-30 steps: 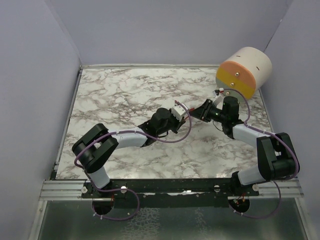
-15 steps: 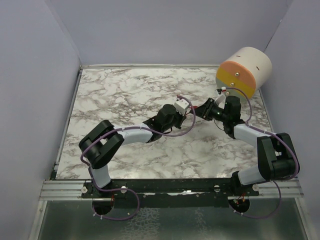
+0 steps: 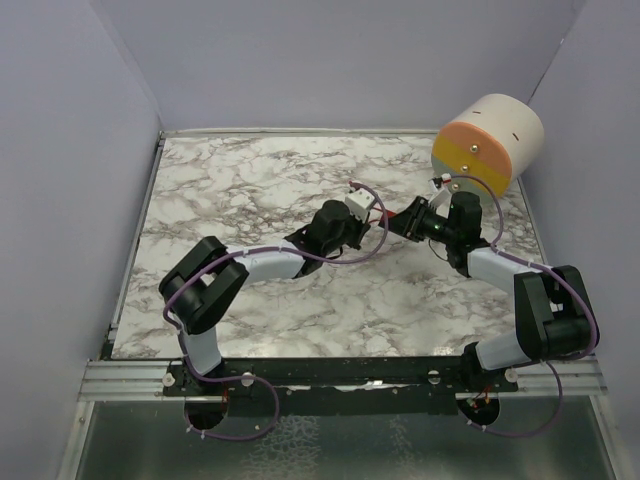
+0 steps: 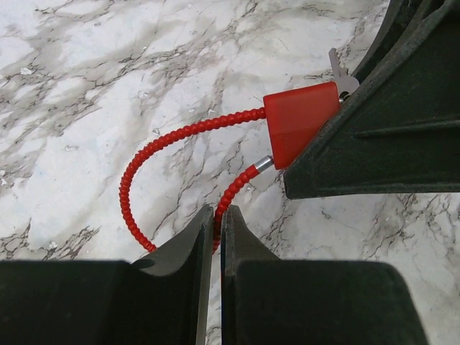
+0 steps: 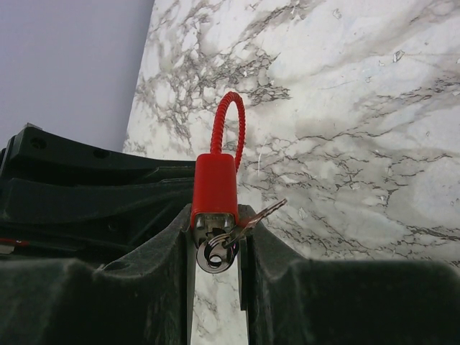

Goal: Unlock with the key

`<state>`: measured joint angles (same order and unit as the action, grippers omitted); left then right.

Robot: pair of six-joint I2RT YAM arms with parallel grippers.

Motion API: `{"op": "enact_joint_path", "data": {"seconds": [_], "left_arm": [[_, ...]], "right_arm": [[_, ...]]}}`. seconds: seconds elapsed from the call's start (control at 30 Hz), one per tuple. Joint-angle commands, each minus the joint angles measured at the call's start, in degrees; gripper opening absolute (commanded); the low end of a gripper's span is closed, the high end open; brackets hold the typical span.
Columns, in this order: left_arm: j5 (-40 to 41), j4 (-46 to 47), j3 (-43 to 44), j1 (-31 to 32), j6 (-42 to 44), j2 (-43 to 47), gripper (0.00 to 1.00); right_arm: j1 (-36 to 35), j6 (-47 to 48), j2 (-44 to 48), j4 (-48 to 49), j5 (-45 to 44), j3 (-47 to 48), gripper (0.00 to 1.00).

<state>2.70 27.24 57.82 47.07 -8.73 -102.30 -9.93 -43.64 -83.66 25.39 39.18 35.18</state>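
A red padlock body (image 5: pixel 214 187) sits between my right gripper's (image 5: pixel 215 223) fingers, which are shut on it. A silver key (image 5: pixel 215 251) is in its keyhole, and a second key (image 5: pixel 262 213) hangs from the ring. The lock's red ribbed cable (image 4: pixel 144 169) loops out over the table. My left gripper (image 4: pixel 217 212) is shut on one leg of the cable. The cable's metal tip (image 4: pixel 262 164) shows right at the lock body (image 4: pixel 300 122). In the top view the two grippers meet at the lock (image 3: pixel 381 220), left gripper (image 3: pixel 368 218) against right gripper (image 3: pixel 396 222).
A cream cylinder with an orange and yellow face (image 3: pixel 487 143) stands at the table's back right corner, just behind my right wrist. The marble table (image 3: pixel 250 180) is walled on the left, back and right.
My left arm has swung its wrist toward the back of the table, staying at the lock. My right arm has barely moved.
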Motion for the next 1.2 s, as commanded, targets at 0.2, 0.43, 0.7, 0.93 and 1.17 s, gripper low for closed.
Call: {"op": "enact_joint_path", "data": {"seconds": [0.2, 0.43, 0.7, 0.93, 1.17], "left_arm": [[-3.04, 3.66, -4.92, 0.24, 2.83, 3.99, 0.00], [-2.33, 4.56, -9.07, 2.32, -0.40, 7.82, 0.00], [-1.46, 4.57, -8.47, 5.30, -2.76, 7.68, 0.00], [-0.30, 4.54, -7.52, 6.52, -3.61, 6.64, 0.00], [1.29, 4.47, -6.17, 6.81, -4.53, 5.77, 0.00]], "right_arm": [[0.38, -1.68, 1.03, 1.80, 2.16, -1.45, 0.01], [0.79, -5.61, 1.01, 6.32, 0.94, -1.96, 0.22], [0.82, -6.00, 0.23, 7.14, 0.64, -1.39, 0.40], [0.80, -5.98, 0.11, 7.18, 0.67, -1.42, 0.42], [0.81, -5.76, 0.23, 7.14, 1.01, -1.65, 0.42]]}}
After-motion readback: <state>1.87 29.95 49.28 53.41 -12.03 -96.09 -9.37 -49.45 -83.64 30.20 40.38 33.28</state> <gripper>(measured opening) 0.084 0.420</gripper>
